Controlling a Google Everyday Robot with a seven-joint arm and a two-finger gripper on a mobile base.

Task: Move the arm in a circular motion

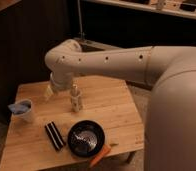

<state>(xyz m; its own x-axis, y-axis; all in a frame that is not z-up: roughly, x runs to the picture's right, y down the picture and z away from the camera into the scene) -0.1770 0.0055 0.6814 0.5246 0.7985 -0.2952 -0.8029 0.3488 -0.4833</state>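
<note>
Right now my arm (pixel 116 60) sweeps in from the right edge of the frame, a thick off-white tube w/ small dark holes, bending at a rounded elbow in the upper left. From there the wrist drops toward the table (pixel 106 107), and the pale gripper (pixel 50 93) hangs above the table's left-centre part, tilted down and left. Can't tell how far it's open; nothing seems held, which fits a task that's pure motion.

On the table: a small white bottle-like figure (pixel 76 99) just right of the gripper, a blue-topped cup (pixel 22 110) at left, a dark striped block (pixel 54 135), a black bowl (pixel 86 138), and an orange carrot (pixel 100 155) at the front edge. I judge the arm rides high to clear these objs while circling.
</note>
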